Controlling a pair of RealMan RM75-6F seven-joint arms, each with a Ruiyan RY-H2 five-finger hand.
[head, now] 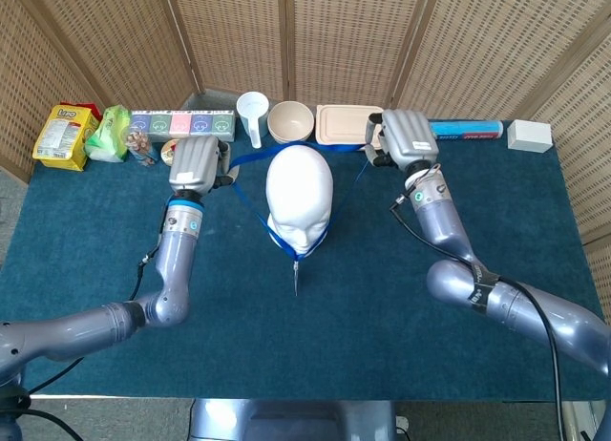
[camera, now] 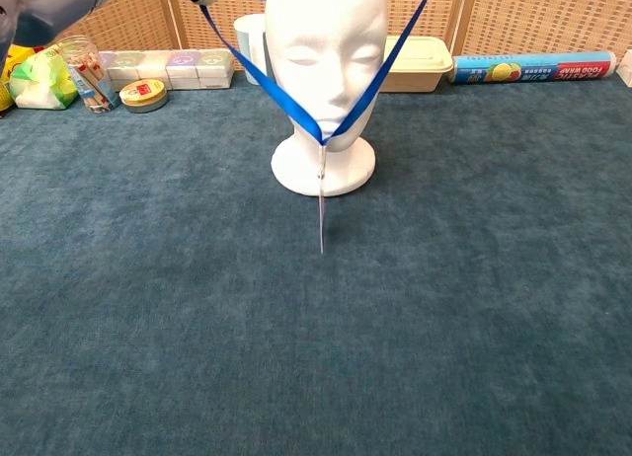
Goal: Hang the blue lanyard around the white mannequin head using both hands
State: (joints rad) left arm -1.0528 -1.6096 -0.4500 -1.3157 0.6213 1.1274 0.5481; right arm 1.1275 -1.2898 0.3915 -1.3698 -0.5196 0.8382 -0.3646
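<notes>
Looks mostly done to me. The lanyard [head: 250, 204] is already looped over the mannequin head [head: 299, 185]: the rear strap runs behind the crown, both sides come down past the cheeks, and they meet in a V at the chin, with the tag dangling in front of the base. The head stands mid-tabletop [head: 315, 346].

What's left: both robot hands are up holding it. The left robot hand [head: 197, 161] grips the strap beside the head, the right robot hand [head: 403, 137] grips it on the other side, so the loop is stretched wide instead of resting on the neck. I'd guess lowering and letting go finishes it.

The head view shows both hands and the loop behind the crown. The chest view [camera: 326, 130] crops the hands out almost entirely, but it shows the V under the chin and the tag hanging off the tabletop much better.
</notes>
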